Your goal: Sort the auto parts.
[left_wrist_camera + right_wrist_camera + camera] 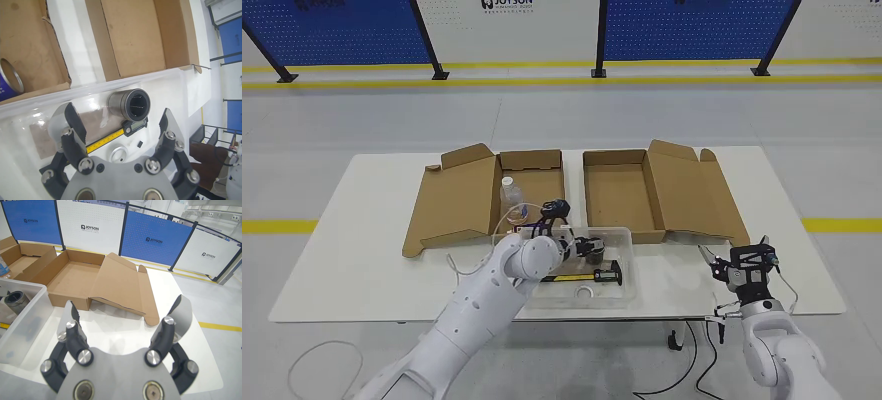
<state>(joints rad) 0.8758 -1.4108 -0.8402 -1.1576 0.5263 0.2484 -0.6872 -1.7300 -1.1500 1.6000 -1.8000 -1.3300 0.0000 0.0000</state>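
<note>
A clear plastic bin (630,270) at the table's front centre holds a steel cylindrical bearing (128,106), a caliper with a yellow scale (113,135), a silver disc (118,154) and a small black piece (140,144). My left gripper (119,111) hangs open just above the bearing (15,300), one finger on each side, touching nothing; from the top it (587,245) sits over the bin. My right gripper (124,301) is open and empty above bare table right of the bin (22,313), near the front edge (739,265).
Two open cardboard boxes stand behind the bin: the left box (542,180) holds a blue-labelled bottle (510,195), the right box (614,200) has a bare floor and its lid flap (692,195) lies flat. A brown sheet (56,136) lines the bin's floor.
</note>
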